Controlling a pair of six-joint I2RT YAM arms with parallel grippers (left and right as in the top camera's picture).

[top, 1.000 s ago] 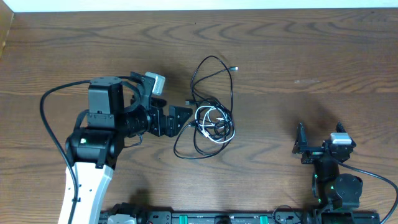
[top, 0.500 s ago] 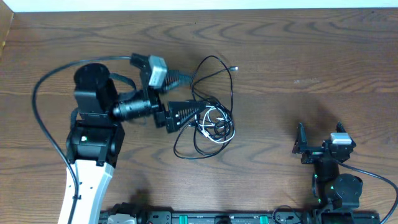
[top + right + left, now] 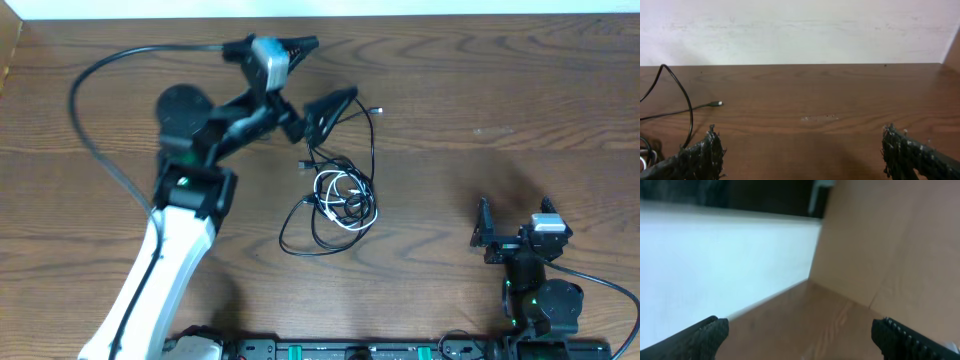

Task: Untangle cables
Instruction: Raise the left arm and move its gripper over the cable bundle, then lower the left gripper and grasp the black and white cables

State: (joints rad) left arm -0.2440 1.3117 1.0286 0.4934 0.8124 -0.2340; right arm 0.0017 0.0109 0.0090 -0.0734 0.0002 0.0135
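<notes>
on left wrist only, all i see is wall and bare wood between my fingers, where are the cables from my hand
Observer: The cables lie tangled mid-table, on the robot's side of the left hand.
Operator: all black?
Observer: No, one white cable is coiled inside the black loops.
Operator: and the other arm
Observer: The right hand is open at the front right of the table, well apart from the tangle.
</notes>
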